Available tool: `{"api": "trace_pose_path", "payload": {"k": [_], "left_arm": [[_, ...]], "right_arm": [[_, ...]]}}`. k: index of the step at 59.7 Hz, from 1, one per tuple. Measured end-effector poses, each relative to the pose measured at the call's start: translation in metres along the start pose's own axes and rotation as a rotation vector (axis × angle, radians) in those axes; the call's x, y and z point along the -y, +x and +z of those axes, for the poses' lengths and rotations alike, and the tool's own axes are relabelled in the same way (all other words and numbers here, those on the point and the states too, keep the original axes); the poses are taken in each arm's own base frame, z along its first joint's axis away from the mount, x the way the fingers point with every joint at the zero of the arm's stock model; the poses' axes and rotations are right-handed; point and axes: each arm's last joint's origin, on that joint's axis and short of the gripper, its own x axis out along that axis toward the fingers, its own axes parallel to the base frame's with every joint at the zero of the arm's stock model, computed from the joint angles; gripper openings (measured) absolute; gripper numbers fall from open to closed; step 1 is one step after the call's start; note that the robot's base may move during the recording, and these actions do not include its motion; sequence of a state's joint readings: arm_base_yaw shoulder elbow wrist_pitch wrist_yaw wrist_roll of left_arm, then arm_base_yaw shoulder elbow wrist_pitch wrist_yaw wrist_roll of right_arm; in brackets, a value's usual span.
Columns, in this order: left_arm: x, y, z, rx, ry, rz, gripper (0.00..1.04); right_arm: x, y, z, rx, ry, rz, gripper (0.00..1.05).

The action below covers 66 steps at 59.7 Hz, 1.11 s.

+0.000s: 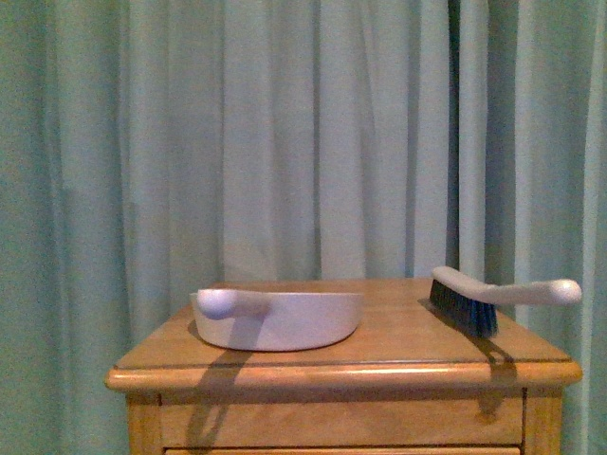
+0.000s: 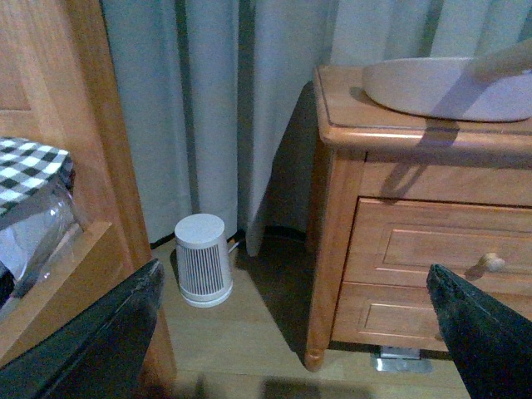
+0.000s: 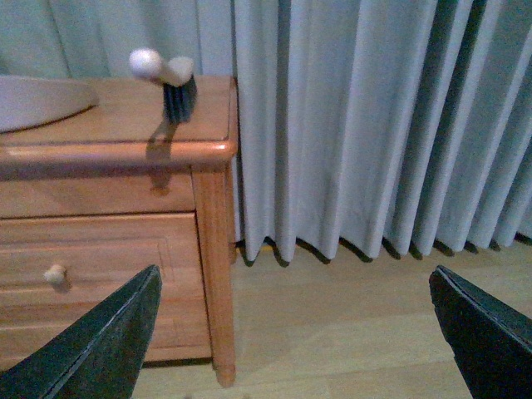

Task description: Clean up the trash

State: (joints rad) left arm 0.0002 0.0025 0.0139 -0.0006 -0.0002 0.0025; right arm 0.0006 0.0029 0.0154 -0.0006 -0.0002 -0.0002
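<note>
Nothing looks done yet: dustpan point(image 1: 280, 320) at nine o'clock, brush point(image 1: 493, 296) at three, untouched on the bench point(image 1: 379, 365). Your left gripper point(image 2: 295, 320) and right gripper point(image 3: 295, 324) gape empty. No trash in view.

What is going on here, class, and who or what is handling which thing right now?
Nothing is being handled at this moment. A pale pink dustpan and a hand brush lie apart on the wooden cabinet, untouched. The left gripper and the right gripper are both open and empty, away from the cabinet top. No trash scrap shows in any view.
</note>
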Motion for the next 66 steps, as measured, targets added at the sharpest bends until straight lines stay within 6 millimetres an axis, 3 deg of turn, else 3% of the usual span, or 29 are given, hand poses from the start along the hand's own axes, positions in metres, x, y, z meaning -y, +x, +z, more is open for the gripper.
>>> {"api": "trace_pose_path", "payload": {"k": [24, 31, 35, 42, 49, 56, 66], "left_arm": [[0.000, 0.000, 0.000, -0.001, -0.003, -0.002, 0.97], [0.002, 0.005, -0.001, -0.237, -0.112, -0.056, 0.97], [0.006, 0.016, 0.017, -0.252, -0.104, -0.058, 0.97], [0.027, 0.054, 0.073, -0.260, 0.010, -0.106, 0.97], [0.065, 0.105, 0.108, -0.368, 0.108, -0.179, 0.97], [0.112, 0.162, 0.124, -0.476, 0.189, -0.220, 0.97], [0.161, 0.216, 0.125, -0.533, 0.248, -0.230, 0.97]], "right_arm": [[0.000, 0.000, 0.000, 0.000, 0.000, 0.000, 0.97], [0.000, 0.000, 0.000, 0.000, 0.000, 0.000, 0.97], [0.000, 0.000, 0.000, 0.000, 0.000, 0.001, 0.97], [0.000, 0.000, 0.000, 0.000, 0.000, 0.000, 0.97], [0.000, 0.000, 0.000, 0.000, 0.000, 0.001, 0.97], [0.000, 0.000, 0.000, 0.000, 0.000, 0.001, 0.97], [0.000, 0.000, 0.000, 0.000, 0.000, 0.001, 0.97]]}}
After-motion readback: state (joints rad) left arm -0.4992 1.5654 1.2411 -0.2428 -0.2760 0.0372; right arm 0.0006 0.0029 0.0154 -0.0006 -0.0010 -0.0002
